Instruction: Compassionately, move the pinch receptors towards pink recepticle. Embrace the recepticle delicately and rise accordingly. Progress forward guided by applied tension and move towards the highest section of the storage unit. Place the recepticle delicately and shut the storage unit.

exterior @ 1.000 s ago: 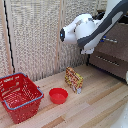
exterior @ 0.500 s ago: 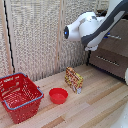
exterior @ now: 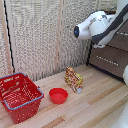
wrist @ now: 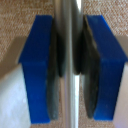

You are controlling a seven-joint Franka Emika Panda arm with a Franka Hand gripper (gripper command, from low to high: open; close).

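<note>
Wrist view shows my pinch receptors [wrist: 70, 70] clamped on a silver bar handle [wrist: 69, 30], pink recepticle nowhere visible, and I reckon they could slip off if I push crooked.

Red wire basket [exterior: 19, 96] on tabletop [exterior: 95, 107], at exterior view's left. Flat red bowl [exterior: 58, 95] just beside basket, toward right. Snack box [exterior: 73, 80] upright, near bowl, further right. Pale woven screen [exterior: 40, 35] behind all three.
</note>
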